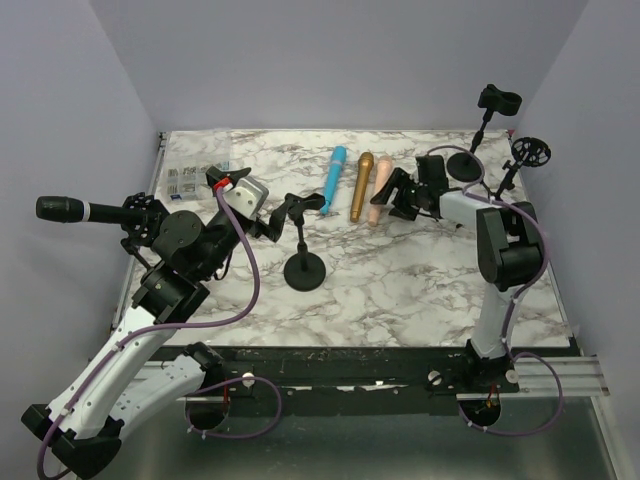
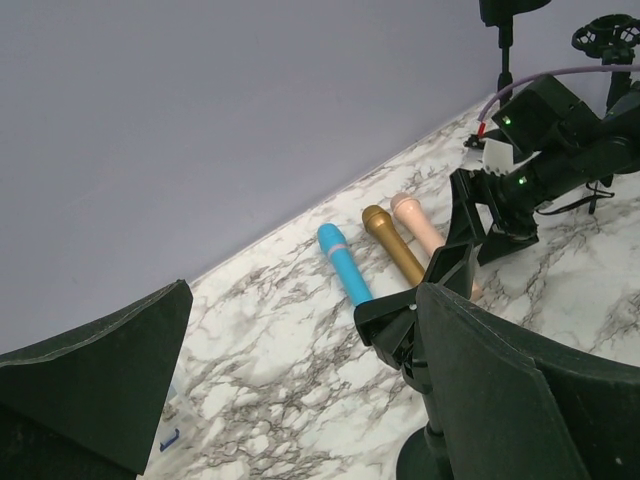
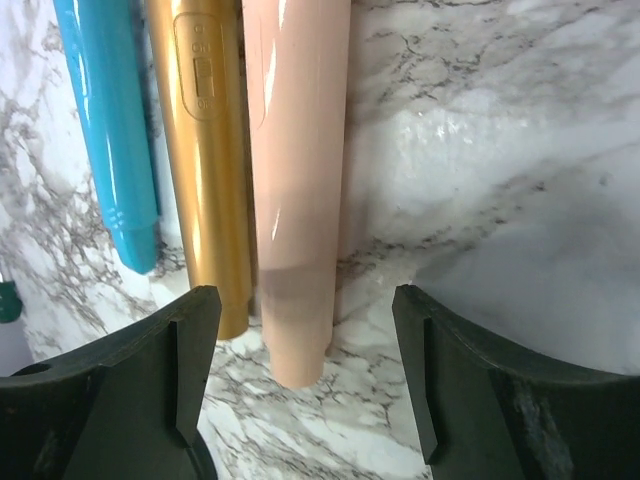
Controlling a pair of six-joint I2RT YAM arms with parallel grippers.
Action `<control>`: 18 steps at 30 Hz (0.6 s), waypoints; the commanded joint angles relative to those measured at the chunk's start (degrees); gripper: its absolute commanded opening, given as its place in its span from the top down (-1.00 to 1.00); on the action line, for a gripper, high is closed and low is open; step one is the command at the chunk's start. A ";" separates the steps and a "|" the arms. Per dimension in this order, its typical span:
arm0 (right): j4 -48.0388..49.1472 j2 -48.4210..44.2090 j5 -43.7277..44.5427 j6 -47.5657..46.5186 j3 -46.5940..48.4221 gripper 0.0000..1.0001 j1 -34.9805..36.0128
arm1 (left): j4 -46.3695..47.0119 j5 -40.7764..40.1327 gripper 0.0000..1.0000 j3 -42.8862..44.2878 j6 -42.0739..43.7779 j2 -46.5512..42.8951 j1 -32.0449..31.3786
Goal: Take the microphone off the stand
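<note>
Marble table (image 1: 420, 280): left edge hidden behind the left arm. Black microphone (image 1: 60, 209), far left of the desk stand (image 1: 305, 272), has its support obscured. Left gripper (image 2: 300, 400) is spread wide at the stand's empty clip; contact is indiscernible. Right of the stand, the right gripper (image 3: 305, 375) stands apart, gripping nothing, straddling the tail of the pink microphone (image 3: 295, 200), which lies flat just beside the gold microphone (image 3: 205, 150).

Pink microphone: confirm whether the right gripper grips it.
No, the right gripper is open, clear of the pink microphone lying on the table.
</note>
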 commanded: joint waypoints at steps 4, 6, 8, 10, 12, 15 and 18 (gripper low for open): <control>-0.94 -8.60 1.43 -4.42 -3.01 -0.62 -0.54 | 1.78 -1.46 -0.97 -0.87 -0.14 -0.39 -0.30; -1.55 -10.46 1.19 -4.70 -3.17 -0.65 -0.54 | 1.93 -1.58 -0.97 -0.94 -0.17 -0.50 -0.30; -1.93 -12.18 0.33 -4.69 -3.49 -0.73 -0.57 | 2.23 -1.75 -0.97 -1.12 -0.17 -0.55 -0.29; -1.75 -13.80 -1.12 -4.42 -4.25 -0.79 -0.59 | 2.37 -2.06 -0.97 -1.11 -0.17 -0.46 -0.31; 0.77 -15.31 -4.61 -1.99 -6.17 -0.99 -0.72 | 2.32 -2.15 -0.97 -1.13 -0.25 -0.55 -0.35; 6.45 -16.20 -11.41 0.80 -8.35 -1.00 -0.98 | 2.78 -2.74 -0.97 -1.39 -0.25 -0.81 -0.39; 13.19 -16.50 -19.50 4.78 -10.24 -1.00 -1.03 | 3.02 -3.09 -0.97 -1.60 -0.43 -1.24 -0.40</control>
